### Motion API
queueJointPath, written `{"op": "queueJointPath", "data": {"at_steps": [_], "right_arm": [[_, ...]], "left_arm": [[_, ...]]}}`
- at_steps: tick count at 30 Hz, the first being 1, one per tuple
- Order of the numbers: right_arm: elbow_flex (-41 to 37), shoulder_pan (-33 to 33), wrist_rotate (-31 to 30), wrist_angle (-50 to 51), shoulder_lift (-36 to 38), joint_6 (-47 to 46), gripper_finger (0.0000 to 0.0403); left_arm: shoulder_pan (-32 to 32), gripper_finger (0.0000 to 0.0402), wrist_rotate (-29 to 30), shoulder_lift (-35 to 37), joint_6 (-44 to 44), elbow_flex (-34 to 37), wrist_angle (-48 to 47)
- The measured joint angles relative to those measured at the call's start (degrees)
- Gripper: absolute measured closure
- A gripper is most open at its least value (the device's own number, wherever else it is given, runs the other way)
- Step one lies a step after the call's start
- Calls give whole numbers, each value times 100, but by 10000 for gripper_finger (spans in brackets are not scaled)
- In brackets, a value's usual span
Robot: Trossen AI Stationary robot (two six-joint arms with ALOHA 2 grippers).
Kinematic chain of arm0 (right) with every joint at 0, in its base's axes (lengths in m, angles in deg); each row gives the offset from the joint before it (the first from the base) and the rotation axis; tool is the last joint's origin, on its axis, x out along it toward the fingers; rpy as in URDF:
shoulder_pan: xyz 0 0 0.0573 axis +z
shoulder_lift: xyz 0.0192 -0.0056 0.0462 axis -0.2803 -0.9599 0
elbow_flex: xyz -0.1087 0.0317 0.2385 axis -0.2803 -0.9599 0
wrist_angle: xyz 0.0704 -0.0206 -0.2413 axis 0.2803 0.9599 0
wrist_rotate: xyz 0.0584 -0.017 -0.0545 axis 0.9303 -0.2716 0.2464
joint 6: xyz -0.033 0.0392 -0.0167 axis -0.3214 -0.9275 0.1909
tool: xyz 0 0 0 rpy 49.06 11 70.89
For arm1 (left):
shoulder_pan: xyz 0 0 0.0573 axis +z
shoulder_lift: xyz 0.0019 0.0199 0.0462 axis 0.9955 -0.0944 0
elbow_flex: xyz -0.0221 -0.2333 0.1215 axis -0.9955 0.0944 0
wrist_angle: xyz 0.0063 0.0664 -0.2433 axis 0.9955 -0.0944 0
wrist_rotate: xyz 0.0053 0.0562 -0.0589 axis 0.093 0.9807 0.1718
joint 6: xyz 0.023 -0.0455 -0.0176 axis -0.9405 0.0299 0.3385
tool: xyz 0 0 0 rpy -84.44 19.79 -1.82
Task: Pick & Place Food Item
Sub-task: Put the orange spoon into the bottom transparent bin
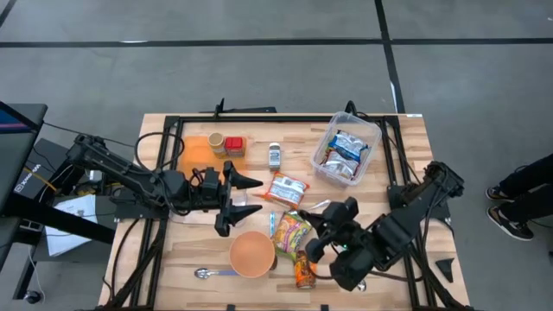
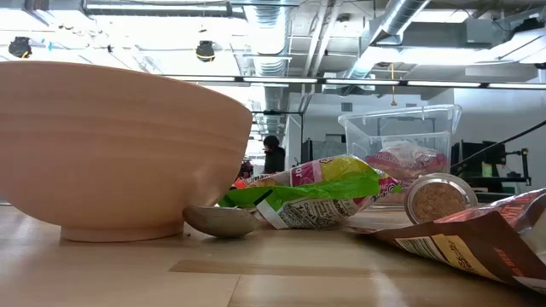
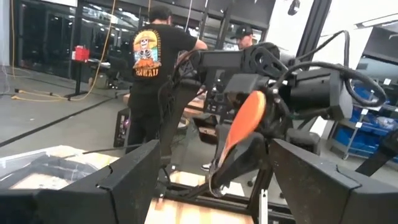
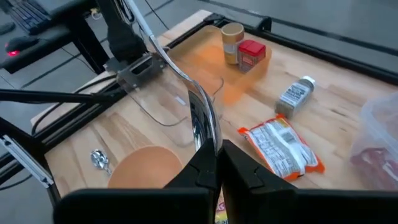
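Note:
My right gripper [image 4: 217, 163] is above the table's near middle [image 1: 327, 216], shut on a shiny metal spoon-like utensil [image 4: 200, 118]. My left gripper [image 1: 240, 200] is open and empty, left of centre, its fingers wide apart [image 3: 211, 186] and facing the right arm. An orange-and-white snack packet [image 1: 287, 190] lies flat between the two grippers. A green-and-yellow packet [image 1: 292, 231] and an orange packet [image 1: 304, 272] lie beside a tan bowl [image 1: 252, 253]. No gripper shows in the low view. My right gripper pinches one end of the utensil [image 4: 211, 146] between its two shut fingers. The utensil rises up and back from the fingertips, away from the left arm, and is lifted clear of the table. In the left wrist view its far end shows orange [image 3: 242, 121].
A clear tub [image 1: 347, 147] with packets stands far right. A seasoning bottle [image 1: 275, 155] lies near the far middle. An orange mat [image 1: 197, 149] with two jars is far left. A second spoon [image 1: 203, 273] lies by the bowl. People stand beyond the table [image 3: 152, 68].

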Motion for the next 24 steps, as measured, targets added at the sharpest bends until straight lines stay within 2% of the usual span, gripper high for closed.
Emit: {"op": "queueJointPath", "data": {"at_steps": [17,20,24], "right_arm": [[0,-167,223,-14,-2,151,403],[0,-186,225,-17,-2,151,403],[0,-225,225,-27,-2,151,403]], "left_arm": [[33,109,229,2,-324,0,183],[77,127,229,2,-324,0,177],[81,174,251,2,-322,0,176]]}}
